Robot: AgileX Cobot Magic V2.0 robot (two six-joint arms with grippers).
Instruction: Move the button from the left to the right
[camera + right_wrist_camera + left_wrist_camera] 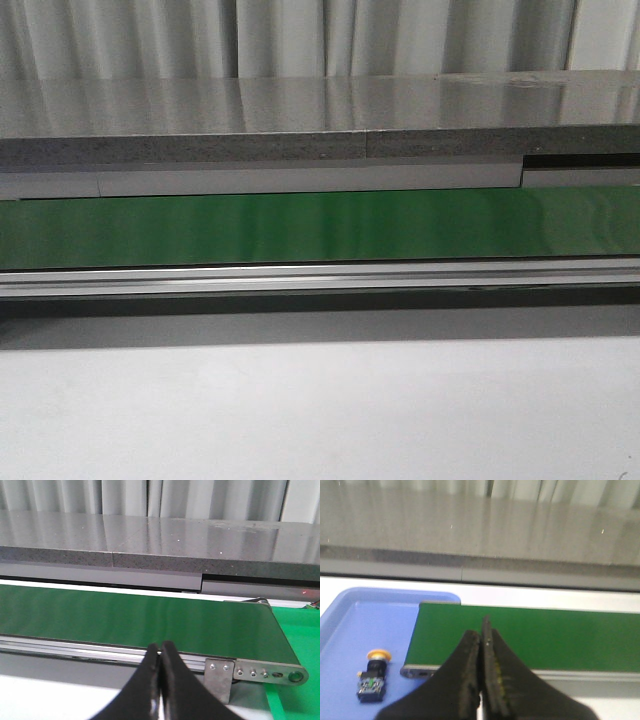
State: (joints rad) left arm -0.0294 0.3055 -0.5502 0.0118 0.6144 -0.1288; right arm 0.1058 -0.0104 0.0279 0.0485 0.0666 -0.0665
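Observation:
The button (374,674), with a yellow-orange cap and a black body, lies on its side in a blue tray (350,630) in the left wrist view. My left gripper (481,635) is shut and empty, over the end of the green belt (530,635), beside and apart from the button. My right gripper (161,650) is shut and empty, in front of the other end of the belt (150,617). Neither gripper nor the button shows in the front view.
The green conveyor belt (320,225) runs across the front view with a metal rail (320,278) along its front. A grey stone ledge (300,120) stands behind it. A green surface (300,630) lies past the belt's end roller. White tabletop (320,410) lies in front.

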